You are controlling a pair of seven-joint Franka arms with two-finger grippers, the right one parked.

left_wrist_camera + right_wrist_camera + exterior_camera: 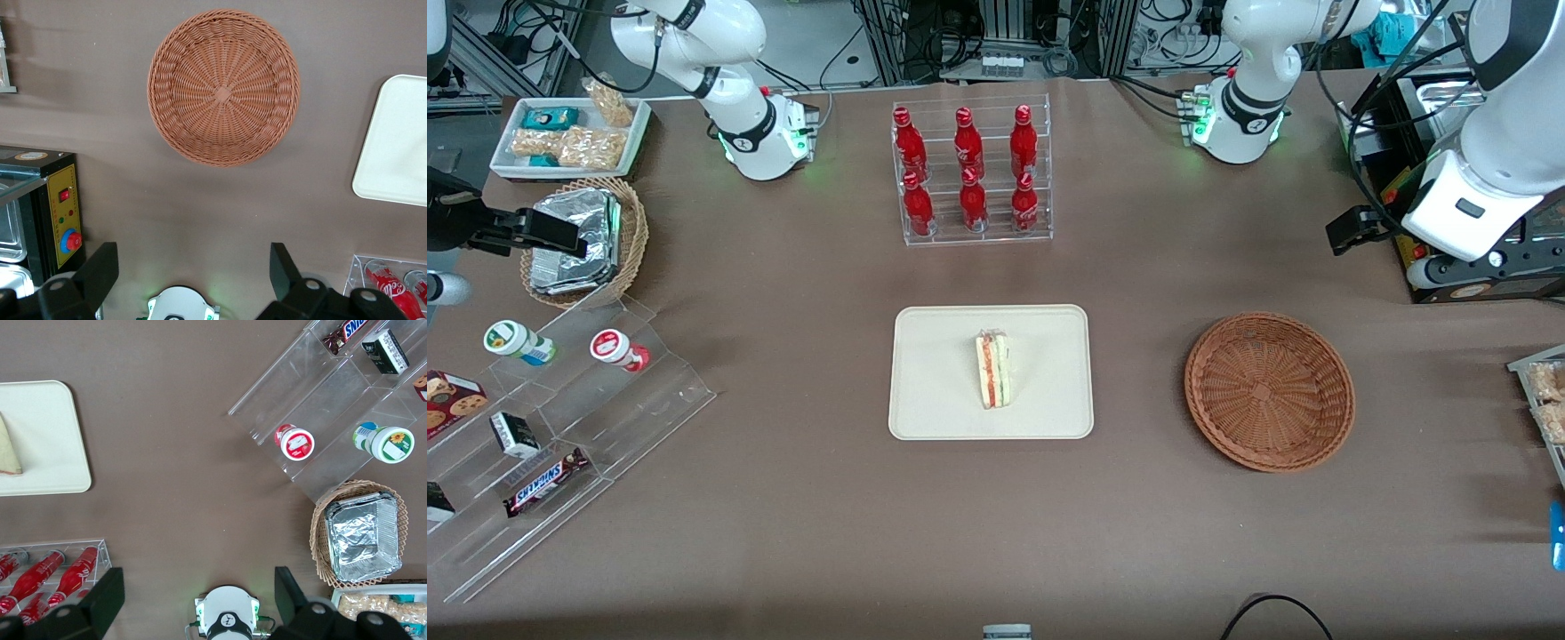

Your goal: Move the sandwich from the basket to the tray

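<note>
While one small triangular clear-wrapped sandwich point(993, 370) of pale bread with red, orange and green layers lies on the flat cream rectangular tray point(934, 391), near its middle, the wide shallow reddish-brown round wicker basket point(1269, 389) sits well apart from it on the brown worktop point(783, 498), toward the working arm's end, with nothing in it. One claw point(193, 273) of the left arm hangs high above the worktop, farther from the front camera than the basket; two dark fingers point(100, 270) spread wide, nothing between them. Six red bottles point(964, 169) stand in a clear tiered rack point(973, 233), two rows of three; white script on them too small to read. Toward the parked arm's end: one clear stepped display point(596, 418) holding one bar reading "SNICKERS" point(545, 481), two round-lidded cups point(519, 342), and one small dark box point(514, 435); a cookie box point(449, 400) and another dark pack are cut off at the frame edge. One lighter, deeper wicker basket point(633, 233) holds foil packs point(578, 238), count unclear. One small white tray point(569, 138) carries snack bags, labels illegible.
</note>
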